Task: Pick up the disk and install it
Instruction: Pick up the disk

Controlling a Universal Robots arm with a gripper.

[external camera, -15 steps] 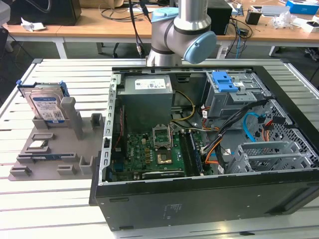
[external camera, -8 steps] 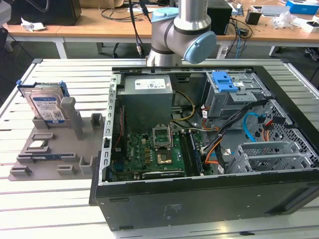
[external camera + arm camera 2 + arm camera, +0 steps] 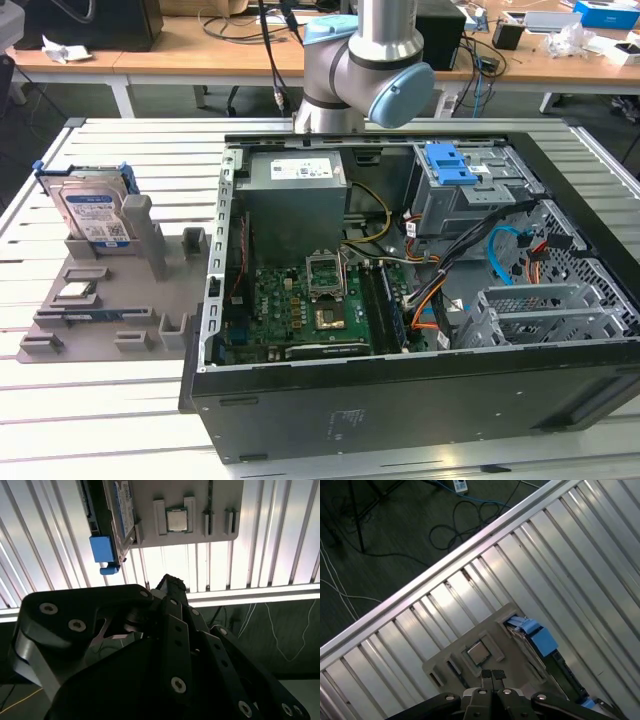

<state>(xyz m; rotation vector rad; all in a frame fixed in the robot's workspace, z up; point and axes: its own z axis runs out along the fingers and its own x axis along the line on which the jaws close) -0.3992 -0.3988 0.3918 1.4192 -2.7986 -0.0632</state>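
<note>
The disk (image 3: pixel 95 215) stands upright on its edge in a slot of the grey holder plate (image 3: pixel 190 290), at the exterior view's left. It is silver-grey with a white-and-blue label and a blue caddy frame. Both wrist views look down on it edge-on, with the blue caddy tab (image 3: pixel 102 550) at one end of the disk (image 3: pixel 538 636). My gripper (image 3: pixel 492 675) hangs well above the holder plate, apart from the disk, its fingers shut together with nothing between them. Its black linkage (image 3: pixel 172 582) fills the near part of the second wrist view.
A small silver chip (image 3: pixel 479 652) lies in a recess of the holder plate beside the disk. The open computer case (image 3: pixel 400 300) sits at the exterior view's right, with a blue-latched grey drive cage (image 3: pixel 465 185) inside. The slatted metal table (image 3: pixel 120 400) ends at an edge above a cabled floor (image 3: pixel 395 530).
</note>
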